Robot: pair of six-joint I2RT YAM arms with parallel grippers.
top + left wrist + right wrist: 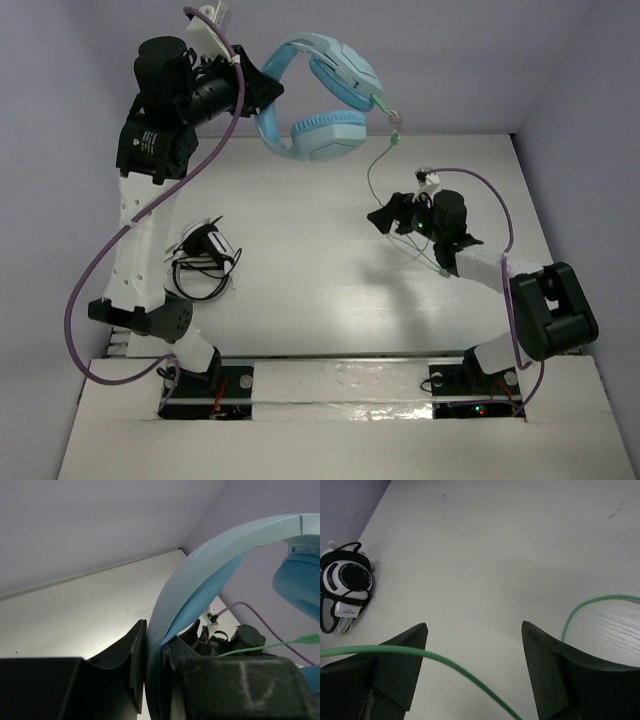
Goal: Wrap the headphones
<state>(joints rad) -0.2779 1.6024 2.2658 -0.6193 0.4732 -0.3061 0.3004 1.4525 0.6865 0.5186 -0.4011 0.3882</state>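
Headphones (325,100) are hanging in the air over the far left part of the table (320,300). They are light blue, with the wide headband arching up and the two padded round ear cups dangling close together. The left gripper (262,95) is clamping its jaws tight on the headband, and the left wrist view is showing the band pinched flat between the black fingers. Down below, the white tabletop is gleaming under the light, with pale lilac-grey walls (450,60) closing it in at the far side and the right. The thin pale green cable (378,165) is trailing down from the upper ear cup toward the right gripper (392,215). That gripper is hovering low, right of centre, with its fingers spread wide apart. Its wrist view is showing the cable crossing the gap, though I cannot tell whether it is touching. A small black-and-white coiled bundle (205,260) is lying near the left arm, well apart from the headset.
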